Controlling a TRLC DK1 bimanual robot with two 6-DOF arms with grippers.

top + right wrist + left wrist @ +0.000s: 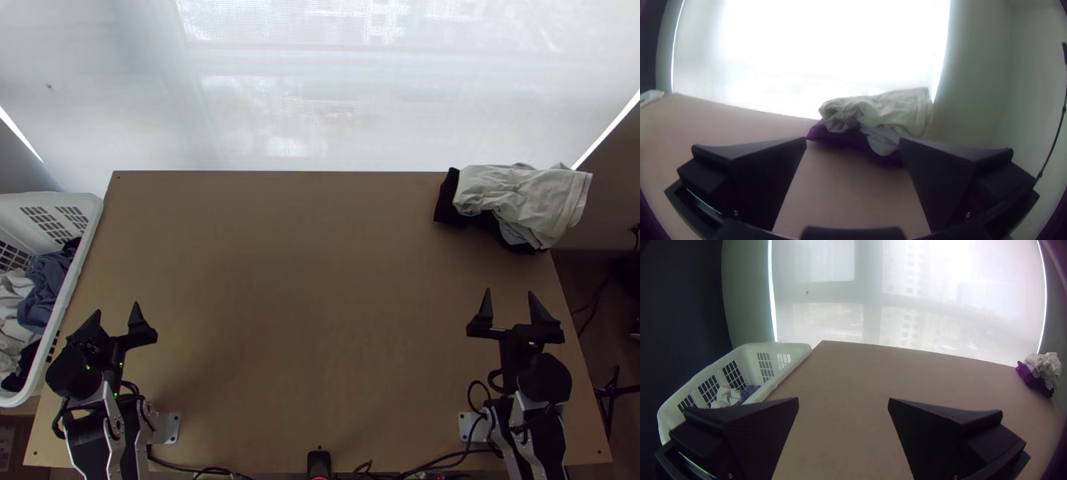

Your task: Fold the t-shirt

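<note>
My left gripper (117, 314) stands open over the table's near left part, close to the basket; in the left wrist view the left gripper (843, 402) has nothing between its fingers. Over the near right part is my right gripper (510, 298), also open and empty, and so the right gripper (853, 140) appears in its wrist view. A bunched heap lies at the table's far right corner: light cloth (520, 196) on top, dark cloth (446, 204) beneath. Which piece is a t-shirt I cannot tell. The light cloth (889, 109) is beyond the right gripper, touched by neither gripper.
A white basket (74, 276) with several pieces of bunched clothing, among them a blue-grey cloth (48, 288), stands along the table's left edge. Bare wood of the table (312, 296) stretches between the arms. Cables run along the near edge.
</note>
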